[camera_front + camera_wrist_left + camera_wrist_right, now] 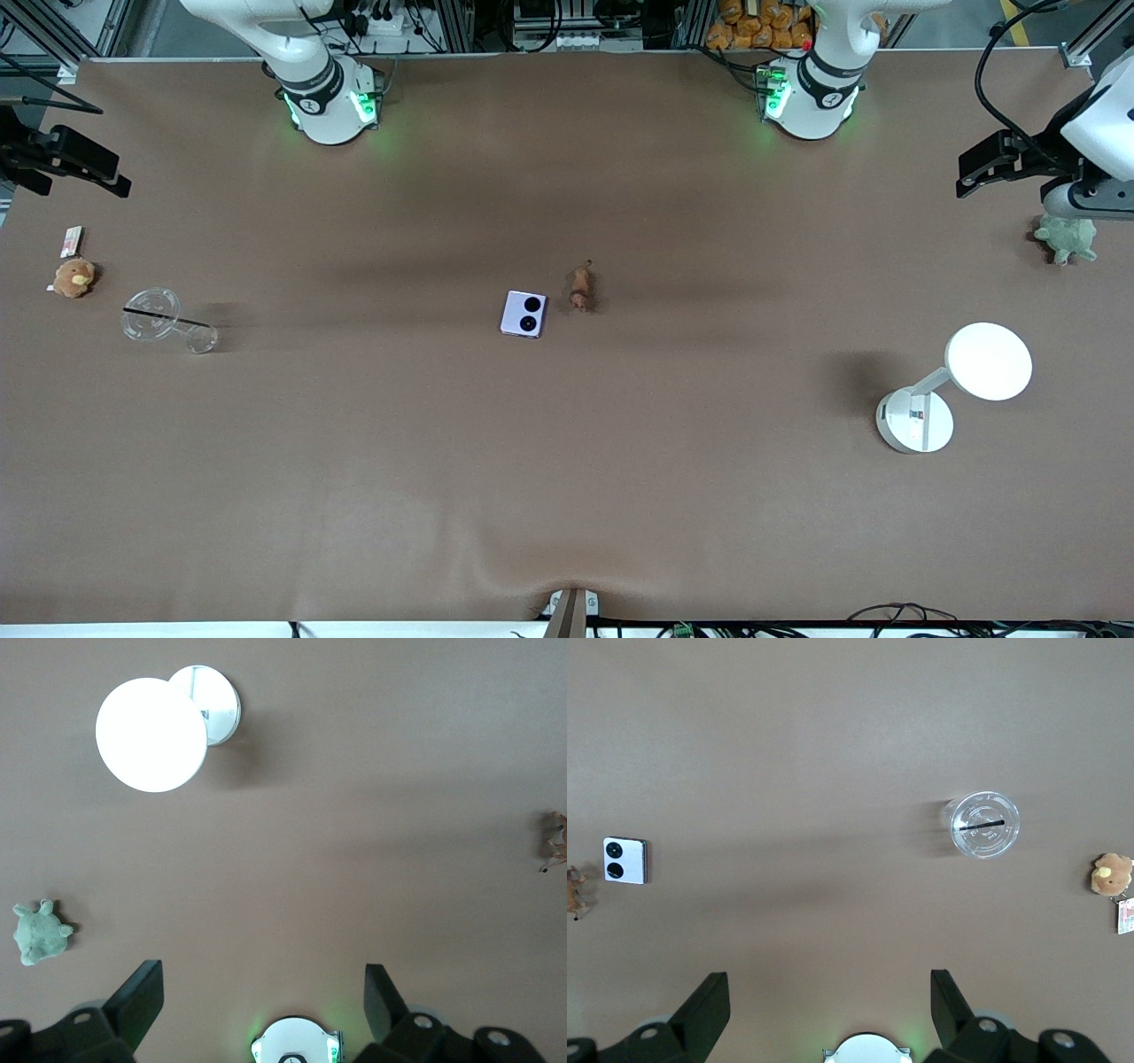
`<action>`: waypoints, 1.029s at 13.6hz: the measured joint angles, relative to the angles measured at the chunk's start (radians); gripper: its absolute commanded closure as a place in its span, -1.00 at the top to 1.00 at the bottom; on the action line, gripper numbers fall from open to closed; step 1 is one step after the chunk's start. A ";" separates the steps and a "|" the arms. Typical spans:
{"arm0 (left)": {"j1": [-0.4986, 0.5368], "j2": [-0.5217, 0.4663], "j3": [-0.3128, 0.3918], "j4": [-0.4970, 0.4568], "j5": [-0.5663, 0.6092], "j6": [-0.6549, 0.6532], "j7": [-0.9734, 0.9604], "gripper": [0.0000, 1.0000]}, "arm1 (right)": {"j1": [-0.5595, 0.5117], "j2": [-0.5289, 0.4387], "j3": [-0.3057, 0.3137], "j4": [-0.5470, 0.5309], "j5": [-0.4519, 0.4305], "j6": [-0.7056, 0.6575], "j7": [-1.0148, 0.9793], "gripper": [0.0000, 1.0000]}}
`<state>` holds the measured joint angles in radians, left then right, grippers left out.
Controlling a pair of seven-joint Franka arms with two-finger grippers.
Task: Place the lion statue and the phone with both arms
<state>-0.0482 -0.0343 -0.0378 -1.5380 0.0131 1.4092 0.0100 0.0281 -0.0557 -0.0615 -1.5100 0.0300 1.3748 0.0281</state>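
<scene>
The lavender phone (524, 314) lies flat in the middle of the table, its two black lenses up; it also shows in the right wrist view (625, 859). The small brown-orange lion statue (580, 288) lies beside it, toward the left arm's end and slightly farther from the front camera; both wrist views catch it at their edge (556, 840) (575, 890). My left gripper (966, 184) is up over the left arm's end of the table, open and empty (263, 979). My right gripper (120, 184) is up over the right arm's end, open and empty (830, 983).
A white desk lamp (957, 381) and a green plush toy (1067, 239) are at the left arm's end. A clear plastic cup with a black straw (164, 319), a tan plush toy (74, 277) and a white-and-red card (72, 239) are at the right arm's end.
</scene>
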 measured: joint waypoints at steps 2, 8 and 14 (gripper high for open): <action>0.000 0.000 0.000 0.000 0.000 0.000 0.000 1.00 | 0.000 0.000 0.000 0.000 0.000 0.000 0.000 1.00; 0.005 0.012 0.000 0.000 0.000 0.000 0.000 1.00 | 0.000 0.000 0.000 0.000 0.000 -0.009 0.000 1.00; -0.004 0.057 -0.013 0.014 0.000 0.003 0.000 1.00 | 0.000 0.000 0.000 0.000 0.000 -0.010 0.000 1.00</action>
<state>-0.0524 0.0231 -0.0508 -1.5244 0.0131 1.4122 0.0097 0.0281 -0.0557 -0.0617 -1.5101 0.0300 1.3649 0.0281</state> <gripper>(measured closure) 0.000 0.000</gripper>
